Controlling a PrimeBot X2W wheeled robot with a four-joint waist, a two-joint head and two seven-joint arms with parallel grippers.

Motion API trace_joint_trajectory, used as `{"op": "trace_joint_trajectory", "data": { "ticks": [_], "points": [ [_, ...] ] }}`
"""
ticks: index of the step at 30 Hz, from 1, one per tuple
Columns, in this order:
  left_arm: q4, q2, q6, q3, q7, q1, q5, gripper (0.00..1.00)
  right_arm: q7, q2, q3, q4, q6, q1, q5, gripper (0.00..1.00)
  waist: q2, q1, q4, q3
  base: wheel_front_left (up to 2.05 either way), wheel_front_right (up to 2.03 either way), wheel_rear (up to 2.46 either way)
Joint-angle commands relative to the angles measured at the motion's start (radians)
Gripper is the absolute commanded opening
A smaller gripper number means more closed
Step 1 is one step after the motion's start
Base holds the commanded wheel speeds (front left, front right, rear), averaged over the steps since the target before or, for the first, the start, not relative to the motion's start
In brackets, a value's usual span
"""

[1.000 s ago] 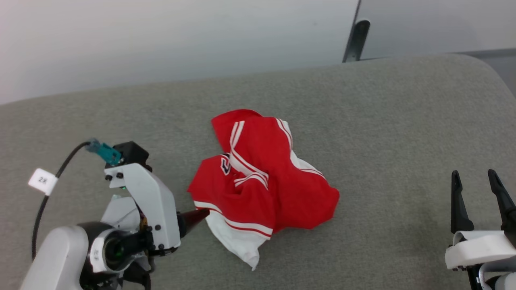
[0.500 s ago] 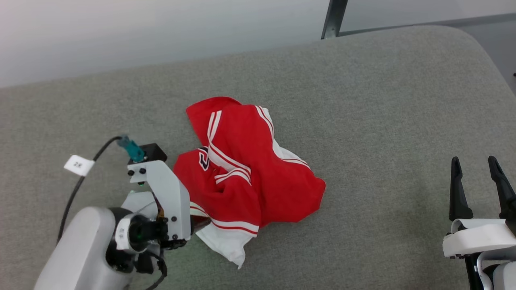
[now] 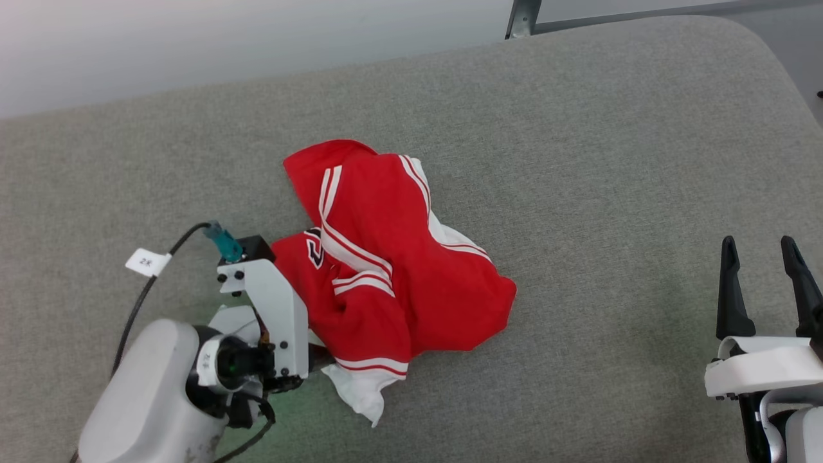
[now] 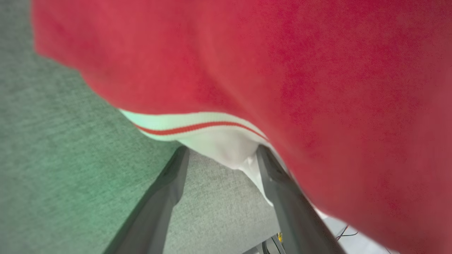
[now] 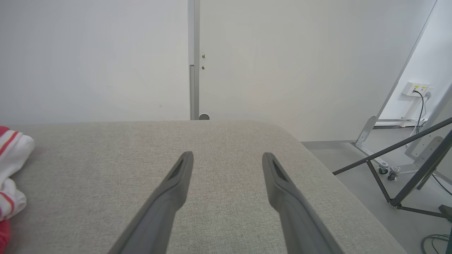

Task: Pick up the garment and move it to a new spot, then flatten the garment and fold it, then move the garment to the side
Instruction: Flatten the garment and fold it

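Noted left gripper (image 4: 221,155) spread wide, low against the grey surface (image 3: 578,161), with the white sleeve end (image 4: 226,141) of the garment (image 3: 386,257) lying between its fingers, not pinched. Found the rest of the garment heaped just ahead of and over those fingers, crumpled.

Judged step: flattening. Advise pushing slightly deeper so more than the thin hem sits between the pads, then closing fully before lifting; expect slip from a shallow bite.

Noted right gripper (image 3: 759,251) spread too, holding nothing, well apart beyond the garment's far side.

Saw no containers.
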Motion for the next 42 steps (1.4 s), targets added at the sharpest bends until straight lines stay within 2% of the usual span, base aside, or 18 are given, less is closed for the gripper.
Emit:
{"op": "trace_joint_trajectory", "data": {
  "ticks": [1, 2, 3, 4, 10, 23, 27, 32, 39, 42],
  "points": [
    [0.047, -0.015, -0.006, -0.007, -0.016, 0.014, -0.007, 1.00, -0.001, 0.005, -0.002, -0.003, 0.000, -0.014, 0.004, 1.00, 0.0000, 0.0000, 0.001, 0.004, 0.00, 0.00, 0.00],
    [0.060, -0.024, -0.009, -0.005, -0.017, 0.012, -0.017, 0.89, -0.001, 0.006, -0.002, -0.004, 0.000, -0.013, 0.005, 1.00, 0.0000, 0.0000, 0.003, 0.006, 0.00, 0.00, 0.00],
    [0.069, -0.031, -0.017, -0.004, -0.022, 0.008, -0.024, 0.41, -0.001, 0.006, -0.002, -0.003, 0.000, -0.014, 0.005, 1.00, 0.0000, 0.0000, 0.004, 0.008, 0.00, 0.00, 0.00],
    [0.072, -0.035, -0.028, -0.004, -0.030, 0.002, -0.026, 0.00, -0.001, 0.006, -0.003, -0.002, 0.000, -0.017, 0.006, 1.00, 0.0000, 0.0000, 0.005, 0.009, 0.00, 0.00, 0.00],
    [0.060, 0.011, -0.054, -0.012, 0.001, -0.032, -0.013, 0.00, -0.001, 0.003, -0.012, -0.008, 0.000, -0.021, 0.000, 1.00, 0.0000, 0.0000, 0.018, 0.006, 0.00, 0.00, 0.00],
    [-0.136, 0.244, -0.026, 0.026, 0.105, -0.098, 0.081, 0.00, -0.001, 0.002, -0.014, -0.008, 0.000, -0.020, -0.012, 1.00, 0.0000, 0.0000, 0.056, -0.002, 0.00, 0.00, 0.00],
    [-0.159, 0.324, -0.051, 0.038, 0.087, -0.120, 0.129, 0.00, -0.001, -0.002, -0.013, -0.009, 0.000, -0.025, -0.009, 1.00, 0.0000, 0.0000, 0.060, 0.001, 0.00, 0.00, 0.00],
    [-0.116, 0.403, -0.080, 0.046, 0.049, -0.147, 0.184, 0.00, -0.001, -0.004, -0.007, -0.013, 0.000, -0.026, -0.005, 1.00, 0.0000, 0.0000, 0.058, 0.009, 0.00, 0.00, 0.00],
    [-0.028, 0.453, -0.126, 0.042, -0.030, -0.152, 0.224, 0.00, -0.001, -0.002, 0.000, -0.011, 0.000, -0.033, 0.001, 1.00, 0.0000, 0.0000, 0.042, 0.032, 0.00, 0.00, 0.00],
    [0.035, 0.449, -0.136, 0.042, -0.078, -0.138, 0.225, 0.00, -0.001, -0.001, 0.001, -0.007, 0.000, -0.036, 0.005, 1.00, 0.0000, 0.0000, 0.032, 0.044, 0.00, 0.00, 0.00]
  ]
}}
